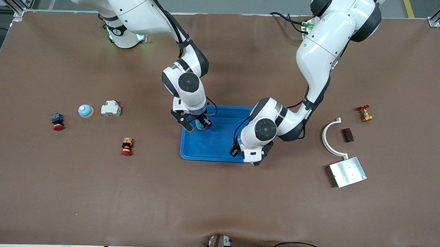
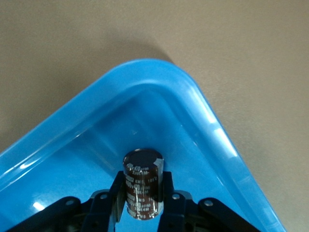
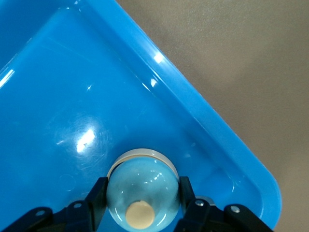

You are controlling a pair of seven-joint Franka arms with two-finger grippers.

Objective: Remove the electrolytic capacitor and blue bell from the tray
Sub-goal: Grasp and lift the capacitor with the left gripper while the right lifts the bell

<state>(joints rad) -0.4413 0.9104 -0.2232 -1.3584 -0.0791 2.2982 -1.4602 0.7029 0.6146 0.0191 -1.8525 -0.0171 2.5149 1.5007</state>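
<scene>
Both grippers were down inside the tray (image 1: 219, 145), each already on its own item, so the relation that mattered was object versus jaws, and each object sat squarely between them. The left gripper (image 2: 140, 205), at the tray corner nearest the front camera toward the left arm's end, had its jaws pinched on the electrolytic capacitor (image 2: 143, 182). The capacitor lay on its side on the tray floor, with its long axis running between the fingers (image 2: 117, 198) and the jaws clamping its curved side near the base. The right gripper (image 3: 142, 205) was in the tray at its end toward the right arm's, farther from the front camera. Its jaws were pressed against both sides of the blue bell (image 3: 142, 193), dome up, with the pale button on top visible. In the front view the left gripper (image 1: 253, 162) was mostly hidden under its wrist, while the right gripper (image 1: 198, 126) showed plainly over the tray. Neither object looked lifted yet; both appeared to rest on the tray floor. Judgement: the next move was a straight vertical lift for both, clearing the raised rim. The capacitor was close to the corner wall, so drifting sideways risked snagging it.
</scene>
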